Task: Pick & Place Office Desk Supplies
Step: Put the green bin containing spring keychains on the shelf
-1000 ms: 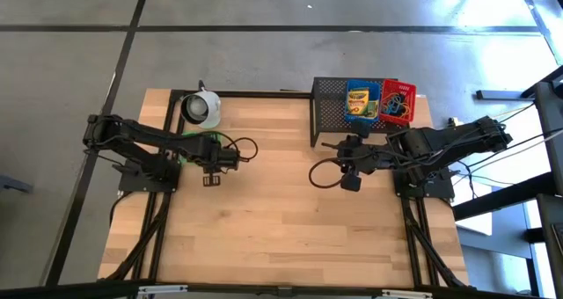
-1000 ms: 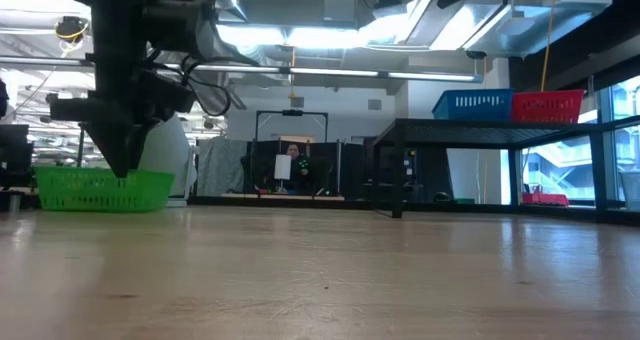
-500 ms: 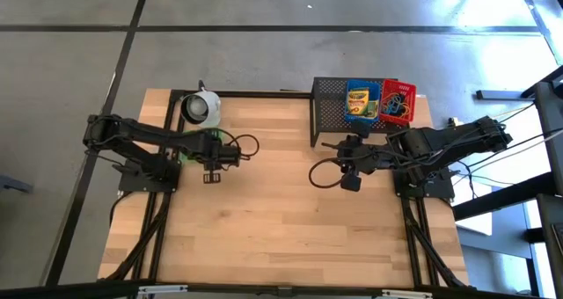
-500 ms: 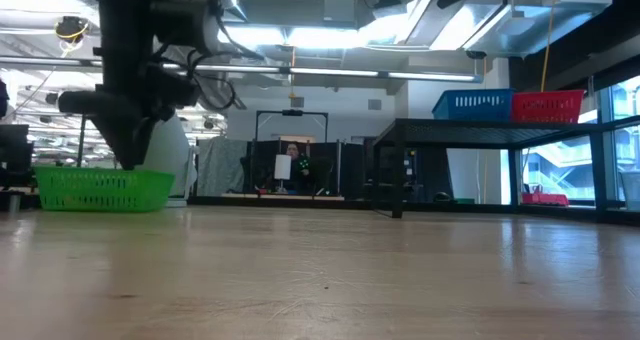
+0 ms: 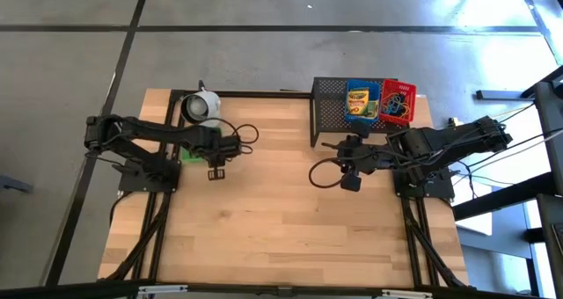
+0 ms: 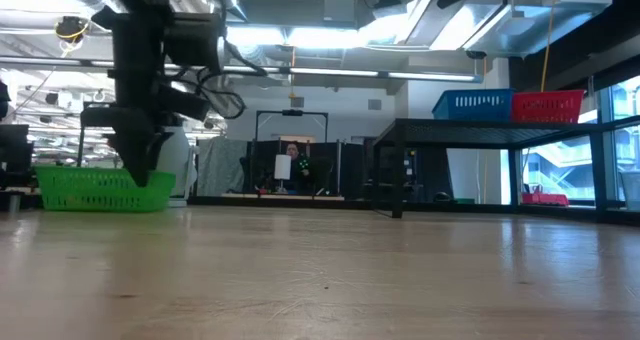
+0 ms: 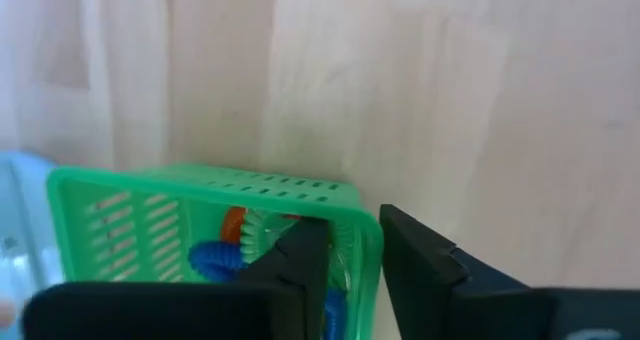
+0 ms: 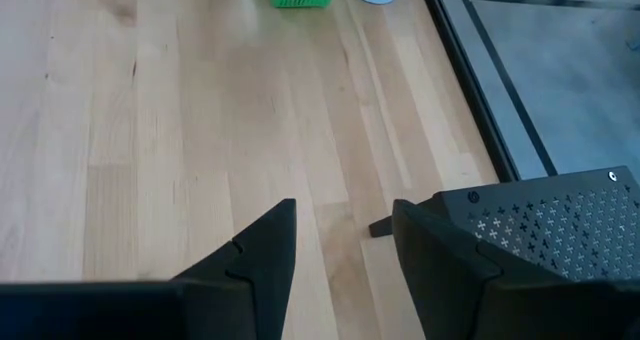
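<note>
Left gripper (image 7: 345, 255) has shifted only slightly rightward along the table over the last second, staying near the green basket's (image 7: 210, 195) right-hand wall. In the left wrist view the fingers straddle that wall: one inside the basket, one outside, gap narrow, with the rim between them. Whether the pads already press the plastic I cannot tell. In the low view the gripper (image 6: 140, 170) hangs at the basket's (image 6: 95, 190) 3 o'clock end, tips at rim height.

Judgement: it looks like a grab at the basket wall, to drag or lift the whole container rather than single items.

Task things nearest the claw: blue and orange rubber-band loops (image 7: 215, 255) inside the basket, just beside the inner finger.

Farther, 3 o'clock across the table: right gripper (image 5: 350, 171) waits, fingers parted, nothing held, beside the black mesh rack (image 5: 330, 110). On the rack sit a crayon box (image 5: 358, 99) and a red bin (image 5: 396, 102) with more loops.
</note>
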Action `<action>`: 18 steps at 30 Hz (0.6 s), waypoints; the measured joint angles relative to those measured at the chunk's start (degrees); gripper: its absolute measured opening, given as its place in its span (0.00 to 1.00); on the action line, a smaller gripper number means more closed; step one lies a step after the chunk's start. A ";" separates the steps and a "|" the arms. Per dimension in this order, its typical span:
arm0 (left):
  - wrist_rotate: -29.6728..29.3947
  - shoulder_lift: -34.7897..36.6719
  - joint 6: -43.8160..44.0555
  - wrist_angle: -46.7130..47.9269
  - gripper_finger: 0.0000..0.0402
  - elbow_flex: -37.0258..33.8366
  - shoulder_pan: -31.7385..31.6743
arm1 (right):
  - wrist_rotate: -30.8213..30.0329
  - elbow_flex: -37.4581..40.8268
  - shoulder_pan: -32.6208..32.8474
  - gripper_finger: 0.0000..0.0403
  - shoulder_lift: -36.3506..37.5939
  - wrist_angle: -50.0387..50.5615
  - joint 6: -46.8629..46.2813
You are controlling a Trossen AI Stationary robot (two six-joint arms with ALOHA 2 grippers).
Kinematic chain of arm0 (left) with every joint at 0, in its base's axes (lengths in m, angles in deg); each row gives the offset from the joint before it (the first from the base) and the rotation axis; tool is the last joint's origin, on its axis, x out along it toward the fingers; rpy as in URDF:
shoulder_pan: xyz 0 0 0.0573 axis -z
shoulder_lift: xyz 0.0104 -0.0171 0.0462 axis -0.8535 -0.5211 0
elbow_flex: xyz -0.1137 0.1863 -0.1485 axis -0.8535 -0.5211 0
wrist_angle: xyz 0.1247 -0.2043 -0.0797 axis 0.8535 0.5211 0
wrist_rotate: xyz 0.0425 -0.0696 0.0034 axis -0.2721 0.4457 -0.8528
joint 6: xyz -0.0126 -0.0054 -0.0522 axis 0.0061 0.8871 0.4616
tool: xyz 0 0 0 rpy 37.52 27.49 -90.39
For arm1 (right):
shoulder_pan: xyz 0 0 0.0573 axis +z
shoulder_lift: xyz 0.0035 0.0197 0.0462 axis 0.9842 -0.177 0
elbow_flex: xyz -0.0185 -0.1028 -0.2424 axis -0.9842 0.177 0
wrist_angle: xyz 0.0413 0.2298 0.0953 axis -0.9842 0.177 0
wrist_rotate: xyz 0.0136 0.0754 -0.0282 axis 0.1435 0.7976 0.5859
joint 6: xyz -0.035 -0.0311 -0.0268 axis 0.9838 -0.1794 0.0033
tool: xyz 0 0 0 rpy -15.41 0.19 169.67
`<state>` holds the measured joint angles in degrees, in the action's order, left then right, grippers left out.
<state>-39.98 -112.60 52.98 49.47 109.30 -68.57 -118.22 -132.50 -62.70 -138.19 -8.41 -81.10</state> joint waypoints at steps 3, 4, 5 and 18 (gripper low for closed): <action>2.03 0.00 -1.22 -1.75 0.14 0.00 -0.09 | 0.48 0.00 -0.02 0.42 0.00 0.00 -0.24; 2.49 0.00 -1.71 -2.50 0.10 0.00 -0.05 | 0.87 0.00 -0.02 0.42 0.00 0.00 -0.26; 3.07 0.00 -2.13 -3.02 0.07 0.00 -0.05 | 1.05 0.00 0.00 0.42 0.00 0.00 -0.24; 4.38 -0.29 -6.67 -26.05 0.02 0.83 8.88 | 1.07 0.00 2.32 0.42 0.00 0.02 -5.62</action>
<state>-35.60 -112.89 46.31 23.42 110.13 -59.69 -117.15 -132.50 -60.38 -138.19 -8.39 -86.72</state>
